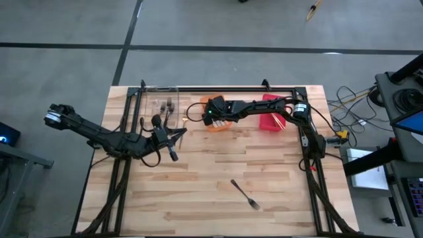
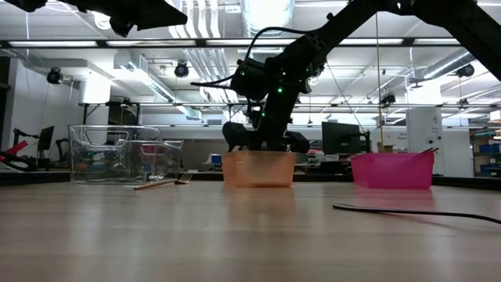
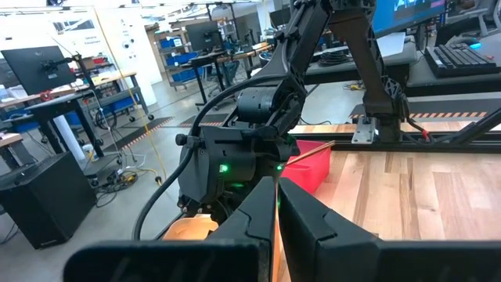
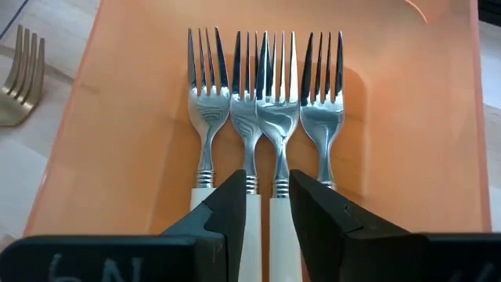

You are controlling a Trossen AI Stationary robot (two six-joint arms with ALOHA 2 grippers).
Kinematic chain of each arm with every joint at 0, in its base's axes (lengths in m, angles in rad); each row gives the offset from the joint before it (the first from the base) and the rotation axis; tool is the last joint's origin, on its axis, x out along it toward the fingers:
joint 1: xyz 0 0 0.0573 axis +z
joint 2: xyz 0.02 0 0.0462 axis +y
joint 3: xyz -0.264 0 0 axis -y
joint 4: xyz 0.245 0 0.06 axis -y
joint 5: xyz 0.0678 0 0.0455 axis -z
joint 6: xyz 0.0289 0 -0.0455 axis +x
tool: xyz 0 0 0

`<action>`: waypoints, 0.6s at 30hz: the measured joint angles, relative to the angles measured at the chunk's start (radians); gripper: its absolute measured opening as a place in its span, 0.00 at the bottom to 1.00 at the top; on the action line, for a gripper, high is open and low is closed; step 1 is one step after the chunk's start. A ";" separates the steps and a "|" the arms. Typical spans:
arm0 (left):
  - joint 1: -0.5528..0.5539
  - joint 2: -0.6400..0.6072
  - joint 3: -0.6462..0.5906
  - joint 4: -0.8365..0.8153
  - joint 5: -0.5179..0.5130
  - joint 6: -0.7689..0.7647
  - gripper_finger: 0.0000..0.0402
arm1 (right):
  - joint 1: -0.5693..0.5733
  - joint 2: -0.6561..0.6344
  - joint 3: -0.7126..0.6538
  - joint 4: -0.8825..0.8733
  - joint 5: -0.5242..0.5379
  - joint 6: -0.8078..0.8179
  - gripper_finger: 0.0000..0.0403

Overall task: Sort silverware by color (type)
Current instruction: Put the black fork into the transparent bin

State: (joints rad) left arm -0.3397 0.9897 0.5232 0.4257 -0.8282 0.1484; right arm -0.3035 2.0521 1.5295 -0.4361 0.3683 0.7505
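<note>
Right gripper (image 4: 262,207) parted over white-handled forks (image 4: 266,117) in orange bin (image 4: 117,117): widen fully, lift straight, avoid dragging handles.

white fork handles (image 4: 258,227): cut off | behind right tool (image 4: 262,205)

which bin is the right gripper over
The orange bin, the middle of the three, between the clear bin and the red bin. The right gripper hangs over four white-handled forks lying in it.

Black jointed arms, green indicator lights, looping black cables, wedge-shaped jaws.
</note>
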 joint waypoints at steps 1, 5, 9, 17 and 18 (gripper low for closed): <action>0.000 0.000 0.000 0.000 0.000 0.000 0.00 | 0.000 0.000 0.000 0.000 0.000 0.000 0.22; 0.000 0.000 0.000 0.000 0.000 0.000 0.00 | 0.000 0.000 0.000 0.000 0.000 -0.001 0.23; 0.000 0.000 0.000 0.000 0.000 0.000 0.00 | 0.000 -0.003 0.000 -0.001 0.000 -0.002 0.21; 0.000 0.000 0.000 0.000 0.000 0.000 0.00 | 0.003 -0.023 0.000 0.000 0.000 -0.041 0.18; 0.000 0.000 0.000 0.000 0.000 0.000 0.00 | 0.004 -0.025 0.000 -0.001 0.000 -0.045 0.18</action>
State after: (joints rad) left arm -0.3397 0.9897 0.5232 0.4255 -0.8283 0.1486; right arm -0.2990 2.0269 1.5295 -0.4372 0.3683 0.7054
